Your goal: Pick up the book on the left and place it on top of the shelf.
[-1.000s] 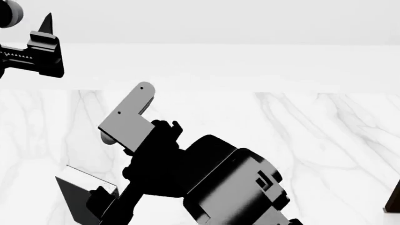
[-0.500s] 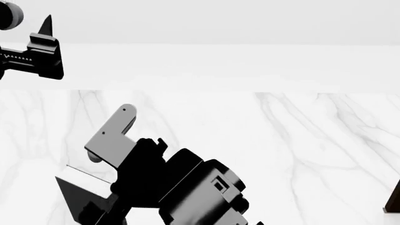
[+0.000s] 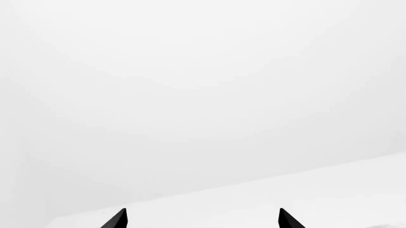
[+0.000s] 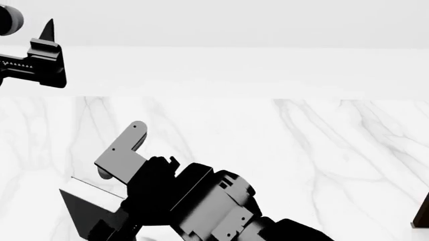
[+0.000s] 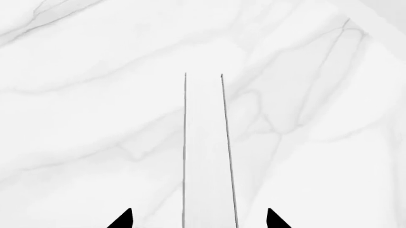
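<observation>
Book (image 4: 87,208): we are seeing it low at the near left of the head view, a black cover with a white page block, standing upright on the white marble table (image 4: 302,150). In the right wrist view we are looking along its pale page edge (image 5: 206,156), bounded by two thin dark lines and running between the two black fingertips (image 5: 123,219).

Right gripper (image 5: 198,219): we are noting its fingers spread wide, one on each side of the book's edge, neither visibly pressing on it. In the head view the right arm (image 4: 201,206) is reaching from the near centre toward the near left, its grey bracket (image 4: 122,153) angled up and away, its black wrist body lying over the book's right end.

Left gripper (image 3: 201,221): we are seeing two black tips well apart, nothing between them, pointed at a plain white background. In the head view its arm is held high at the far left (image 4: 40,63).

Shelf (image 4: 422,216): we are seeing only a dark brown sliver at the right edge, well apart from the book.

Change: against the picture one second back, we are finding the right arm's bracket lower and nearer, and the wrist dropped further toward the book. The left arm is sitting much as it was.
</observation>
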### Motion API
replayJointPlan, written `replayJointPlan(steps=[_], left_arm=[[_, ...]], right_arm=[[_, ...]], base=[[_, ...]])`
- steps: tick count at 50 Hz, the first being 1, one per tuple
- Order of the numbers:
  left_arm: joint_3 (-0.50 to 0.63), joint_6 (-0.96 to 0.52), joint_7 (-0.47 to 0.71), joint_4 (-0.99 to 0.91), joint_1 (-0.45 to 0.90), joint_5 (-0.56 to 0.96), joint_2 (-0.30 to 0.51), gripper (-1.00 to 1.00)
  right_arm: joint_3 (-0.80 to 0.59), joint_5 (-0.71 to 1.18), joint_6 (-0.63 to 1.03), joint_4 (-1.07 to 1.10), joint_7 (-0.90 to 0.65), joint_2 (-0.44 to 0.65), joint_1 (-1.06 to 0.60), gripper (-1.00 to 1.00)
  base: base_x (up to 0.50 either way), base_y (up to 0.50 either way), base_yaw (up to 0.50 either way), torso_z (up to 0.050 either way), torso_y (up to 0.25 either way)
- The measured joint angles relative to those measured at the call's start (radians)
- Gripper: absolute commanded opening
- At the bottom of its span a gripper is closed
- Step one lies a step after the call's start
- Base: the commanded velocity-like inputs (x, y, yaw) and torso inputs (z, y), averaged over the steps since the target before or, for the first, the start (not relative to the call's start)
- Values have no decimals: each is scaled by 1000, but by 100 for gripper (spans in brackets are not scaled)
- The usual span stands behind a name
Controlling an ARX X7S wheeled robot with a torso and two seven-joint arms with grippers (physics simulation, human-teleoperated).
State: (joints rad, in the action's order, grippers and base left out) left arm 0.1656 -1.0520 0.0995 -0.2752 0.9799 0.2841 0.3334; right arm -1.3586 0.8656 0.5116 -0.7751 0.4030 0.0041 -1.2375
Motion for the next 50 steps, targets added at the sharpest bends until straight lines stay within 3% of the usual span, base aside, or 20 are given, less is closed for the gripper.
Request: replayJointPlan(steps=[12,29,30,50], left_arm=[[-2,-1,3,-4,-5,4,4,100],[-2,5,6,-2,-13,8,8,100],[-1,6,6,-1,-14,8,9,100],[0,14,9,3,-24,12,14,100]], right_arm=[[-124,121,-61,-55,-27,-2,-29,100],[-171,162,-88,-66,-32,-4,-34,100],[-172,164,-89,-66,-32,-4,-34,-100],[-186,200,-114,-68,-48,0,-33,-100]], base=[[0,0,0,0,0],[0,0,0,0,0],[0,0,0,0,0],[0,0,0,0,0]])
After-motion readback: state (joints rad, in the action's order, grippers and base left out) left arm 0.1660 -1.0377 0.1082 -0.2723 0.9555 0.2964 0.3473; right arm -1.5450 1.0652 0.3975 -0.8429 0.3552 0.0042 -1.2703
